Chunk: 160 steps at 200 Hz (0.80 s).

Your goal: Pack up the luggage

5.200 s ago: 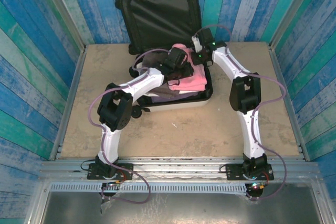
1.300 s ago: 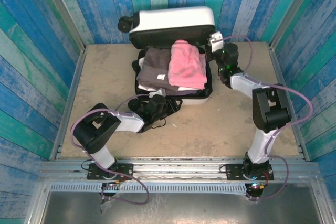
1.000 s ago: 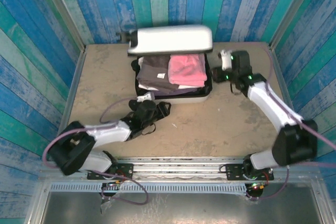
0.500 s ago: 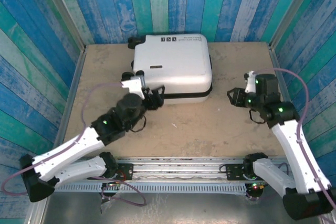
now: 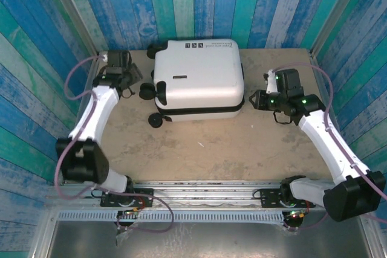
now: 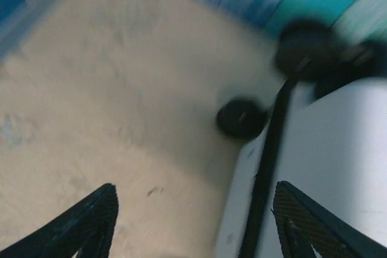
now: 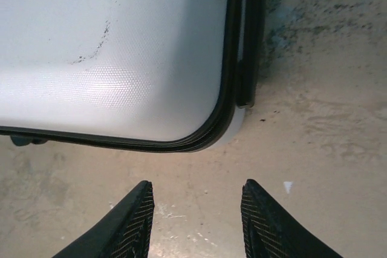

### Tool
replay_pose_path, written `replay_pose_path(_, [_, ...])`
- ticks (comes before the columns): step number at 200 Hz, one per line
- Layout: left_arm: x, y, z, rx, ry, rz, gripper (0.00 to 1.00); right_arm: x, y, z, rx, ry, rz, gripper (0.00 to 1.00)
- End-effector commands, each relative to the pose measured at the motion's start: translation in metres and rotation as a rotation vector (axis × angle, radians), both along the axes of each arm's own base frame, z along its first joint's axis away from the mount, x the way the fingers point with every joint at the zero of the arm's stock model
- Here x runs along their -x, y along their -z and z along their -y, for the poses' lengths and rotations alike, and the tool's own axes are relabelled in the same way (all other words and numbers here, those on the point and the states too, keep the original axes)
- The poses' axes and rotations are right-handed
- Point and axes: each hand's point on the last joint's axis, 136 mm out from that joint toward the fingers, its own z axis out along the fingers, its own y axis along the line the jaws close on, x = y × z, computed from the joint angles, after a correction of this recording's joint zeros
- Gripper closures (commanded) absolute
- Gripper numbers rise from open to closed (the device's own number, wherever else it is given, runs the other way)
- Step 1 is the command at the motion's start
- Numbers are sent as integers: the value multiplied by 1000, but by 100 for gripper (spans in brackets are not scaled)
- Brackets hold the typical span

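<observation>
The luggage (image 5: 196, 80) is lying closed, shell up, in the upper centre of the top view. The left gripper (image 5: 123, 77) is being held spread and empty at the upper left, near the wheels (image 5: 151, 92). The right gripper (image 5: 260, 99) is being held parted and empty just right of the case. The shell is being judged stiff, smooth, slippery and heavy once packed, so the black zipper trim (image 7: 230, 58) or a handle is being favoured for a hold

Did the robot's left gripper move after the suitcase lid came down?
Yes. The left gripper swung away from the luggage's front-left corner, going back and left toward the table's far-left corner.
</observation>
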Motion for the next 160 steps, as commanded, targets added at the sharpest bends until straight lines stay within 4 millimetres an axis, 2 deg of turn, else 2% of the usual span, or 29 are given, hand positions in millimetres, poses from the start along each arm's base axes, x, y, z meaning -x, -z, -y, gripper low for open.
replay_pose_path(1, [1,55,38,191,193,-211,46,0,-14,20,53,49,66,58])
replay_pose_path(28, [-4,80,52,261,242,-252,52,3,-9,33,54,75,55,56])
replay_pose_path(60, [11,93,79,326,340,-261,55,-3,-3,50,65,91,31,55])
replay_pose_path(71, [23,97,93,327,386,-261,55,-7,-2,50,46,78,21,55])
replay_pose_path(100, [62,100,155,388,583,-229,54,-17,-1,45,12,47,-1,55])
replay_pose_path(120, [91,103,188,413,676,-220,53,-19,5,41,-14,42,-31,54])
replay_pose_path(138, [117,106,212,432,730,-217,52,-18,17,42,-18,51,-74,54])
replay_pose_path(160, [144,97,246,471,782,-153,51,-18,36,50,1,85,-116,53])
